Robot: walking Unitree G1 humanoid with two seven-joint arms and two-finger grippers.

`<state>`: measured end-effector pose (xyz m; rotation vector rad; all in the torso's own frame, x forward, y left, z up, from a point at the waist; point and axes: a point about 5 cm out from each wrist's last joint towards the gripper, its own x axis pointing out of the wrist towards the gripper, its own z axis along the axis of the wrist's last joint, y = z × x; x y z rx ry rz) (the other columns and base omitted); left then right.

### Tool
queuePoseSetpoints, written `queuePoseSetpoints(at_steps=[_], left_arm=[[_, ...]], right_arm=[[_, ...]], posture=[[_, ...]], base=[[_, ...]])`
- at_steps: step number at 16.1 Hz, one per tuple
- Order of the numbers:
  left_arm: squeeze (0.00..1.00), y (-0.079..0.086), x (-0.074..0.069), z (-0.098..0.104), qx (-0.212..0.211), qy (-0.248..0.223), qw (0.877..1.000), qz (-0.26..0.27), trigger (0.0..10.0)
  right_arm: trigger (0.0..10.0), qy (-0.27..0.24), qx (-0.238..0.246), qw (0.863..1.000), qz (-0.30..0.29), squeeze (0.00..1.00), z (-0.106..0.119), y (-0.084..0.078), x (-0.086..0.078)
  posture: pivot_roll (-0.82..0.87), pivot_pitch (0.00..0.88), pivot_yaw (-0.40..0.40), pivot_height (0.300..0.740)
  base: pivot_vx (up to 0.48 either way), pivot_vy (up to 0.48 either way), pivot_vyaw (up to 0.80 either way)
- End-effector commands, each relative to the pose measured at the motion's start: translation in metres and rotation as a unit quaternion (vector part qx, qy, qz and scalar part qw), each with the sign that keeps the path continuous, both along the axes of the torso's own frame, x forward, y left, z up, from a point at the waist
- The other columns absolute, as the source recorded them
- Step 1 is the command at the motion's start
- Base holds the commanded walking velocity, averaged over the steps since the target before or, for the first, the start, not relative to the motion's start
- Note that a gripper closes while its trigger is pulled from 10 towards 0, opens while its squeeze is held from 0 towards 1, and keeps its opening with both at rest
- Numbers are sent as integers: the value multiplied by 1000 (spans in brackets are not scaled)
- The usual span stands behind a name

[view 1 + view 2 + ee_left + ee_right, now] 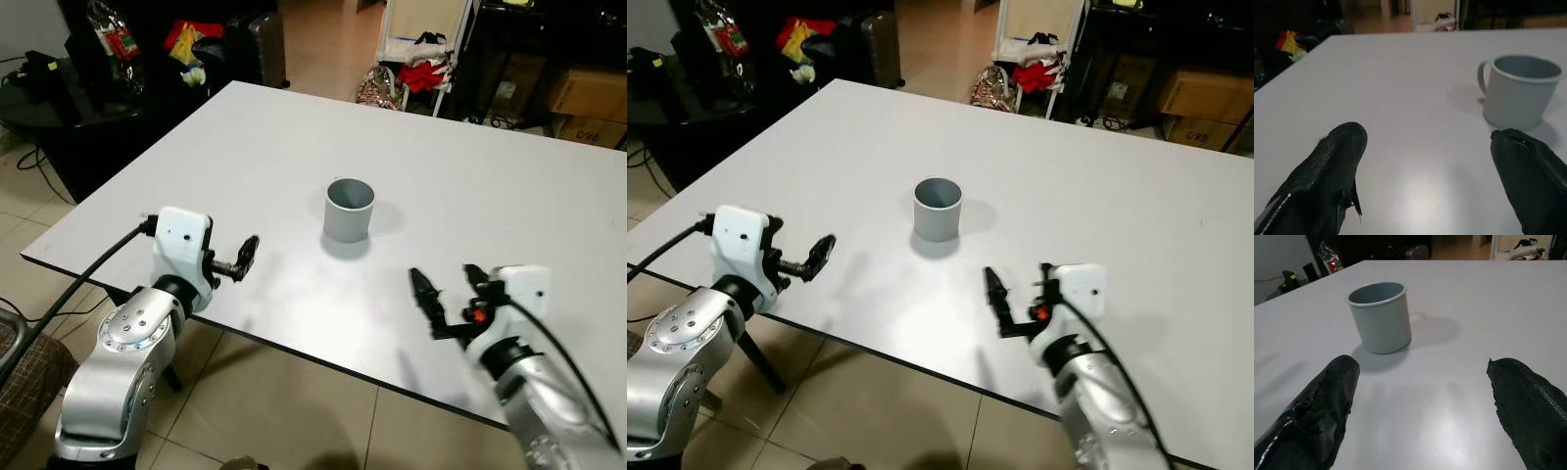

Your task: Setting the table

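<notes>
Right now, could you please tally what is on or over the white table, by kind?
Grey mug: 1
Robot hands, left hand and right hand, both open above the white table: 2
Total: 3

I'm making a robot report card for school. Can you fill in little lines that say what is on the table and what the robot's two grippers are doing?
Table: white table, the robot stands at its near edge
On the table: one grey mug, upright, looks empty
Mug handle: on the side away from the robot
Left gripper: open, over the table's near edge, left of the mug, holding nothing
Right gripper: open, over the table, nearer than the mug and to its right, holding nothing
Touching the mug: neither gripper
</notes>
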<state>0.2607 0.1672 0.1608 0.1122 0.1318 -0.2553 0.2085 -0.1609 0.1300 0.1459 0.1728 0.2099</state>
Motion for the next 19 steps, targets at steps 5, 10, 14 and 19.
queuePoseSetpoints(at_steps=[5,10,14,19], left_arm=[[1000,-4,-2,-6,-2,3,1000,4,10000],[1000,-4,-6,-11,12,10,1000,8,10000],[1000,-3,-10,-11,14,10,1000,18,10000],[1000,-3,-11,-9,22,6,999,23,10000]], right_arm=[[10000,-43,1,999,6,1000,10,15,-1],[10000,-36,-2,999,35,1000,9,15,3],[10000,-57,-47,997,37,1000,7,12,15],[10000,-67,-27,997,28,1000,4,12,16]], posture=[[-21,0,28,740],[-1,0,-12,740],[30,0,-45,740],[33,0,-32,740]], base=[[0,0,800],[0,0,800],[0,0,800],[0,0,800]])
